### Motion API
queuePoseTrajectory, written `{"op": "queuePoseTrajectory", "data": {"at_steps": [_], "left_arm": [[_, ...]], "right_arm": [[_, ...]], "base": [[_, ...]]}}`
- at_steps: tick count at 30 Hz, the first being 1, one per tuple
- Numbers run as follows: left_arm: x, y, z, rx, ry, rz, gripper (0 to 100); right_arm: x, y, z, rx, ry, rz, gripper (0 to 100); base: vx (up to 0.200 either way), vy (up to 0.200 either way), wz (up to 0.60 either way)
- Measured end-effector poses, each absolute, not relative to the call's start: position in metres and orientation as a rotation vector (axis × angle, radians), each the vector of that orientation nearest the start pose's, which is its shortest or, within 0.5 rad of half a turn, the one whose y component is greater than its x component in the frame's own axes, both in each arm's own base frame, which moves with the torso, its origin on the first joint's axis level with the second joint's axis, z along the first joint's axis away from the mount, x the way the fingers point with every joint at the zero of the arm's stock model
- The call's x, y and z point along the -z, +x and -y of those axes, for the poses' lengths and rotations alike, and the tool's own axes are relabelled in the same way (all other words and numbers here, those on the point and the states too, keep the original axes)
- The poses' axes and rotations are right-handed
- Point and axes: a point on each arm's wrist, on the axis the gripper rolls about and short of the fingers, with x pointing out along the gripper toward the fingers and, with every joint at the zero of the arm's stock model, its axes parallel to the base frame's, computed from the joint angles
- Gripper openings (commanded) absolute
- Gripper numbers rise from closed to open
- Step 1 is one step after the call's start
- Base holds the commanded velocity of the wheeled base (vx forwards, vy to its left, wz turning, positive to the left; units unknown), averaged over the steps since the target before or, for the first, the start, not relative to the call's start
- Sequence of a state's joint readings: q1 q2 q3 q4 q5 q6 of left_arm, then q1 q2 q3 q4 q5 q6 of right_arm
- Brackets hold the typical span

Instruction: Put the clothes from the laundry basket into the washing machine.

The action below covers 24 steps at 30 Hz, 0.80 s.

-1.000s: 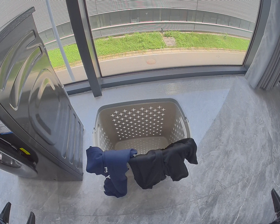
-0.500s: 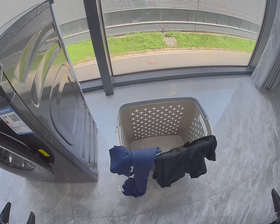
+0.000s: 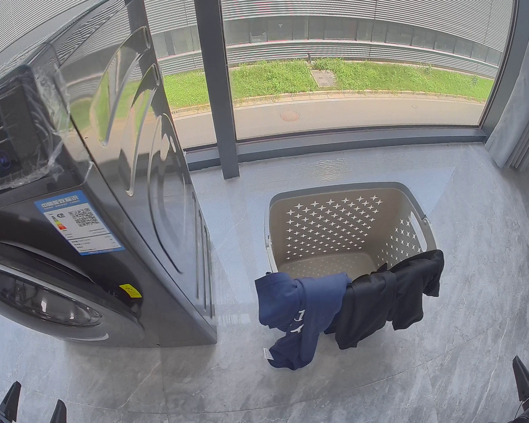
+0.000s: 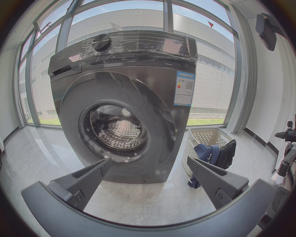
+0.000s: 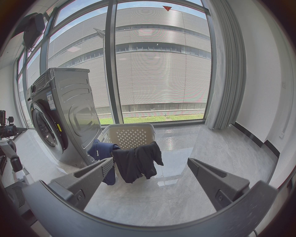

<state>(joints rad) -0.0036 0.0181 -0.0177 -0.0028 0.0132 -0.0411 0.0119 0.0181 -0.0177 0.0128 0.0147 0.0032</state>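
2 garments [image 3: 303, 308] over basket [image 3: 346, 188] rim

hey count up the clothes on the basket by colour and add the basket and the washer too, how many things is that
Blue garment: 1
Black garment: 1
Basket: 1
Washer: 1
Total: 4
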Motion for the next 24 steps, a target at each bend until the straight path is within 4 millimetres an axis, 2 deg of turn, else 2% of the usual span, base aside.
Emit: {"op": "queuePoseTrajectory", "data": {"at_steps": [4, 13, 22, 24], "left_arm": [[-0.0811, -0.0227, -0.0004, -0.010, -0.041, 0.003, 100], [-0.0811, -0.0227, -0.0004, -0.011, -0.041, 0.003, 100], [-0.0811, -0.0227, -0.0004, -0.010, -0.041, 0.003, 100], [-0.0811, -0.0227, -0.0004, -0.009, -0.041, 0.003, 100]], "right_arm": [[-0.0794, -0.0227, -0.0001, -0.027, 0.003, -0.014, 100], [-0.0795, -0.0227, -0.0001, -0.027, 0.003, -0.013, 100], [-0.0795, -0.0227, -0.0001, -0.027, 0.003, -0.013, 100], [-0.0795, -0.0227, -0.0001, -0.027, 0.003, -0.013, 100]], "base": [[0.000, 0.000, 0.00], [-0.200, 0.000, 0.00], [0.000, 0.000, 0.00], [0.000, 0.200, 0.00]]}}
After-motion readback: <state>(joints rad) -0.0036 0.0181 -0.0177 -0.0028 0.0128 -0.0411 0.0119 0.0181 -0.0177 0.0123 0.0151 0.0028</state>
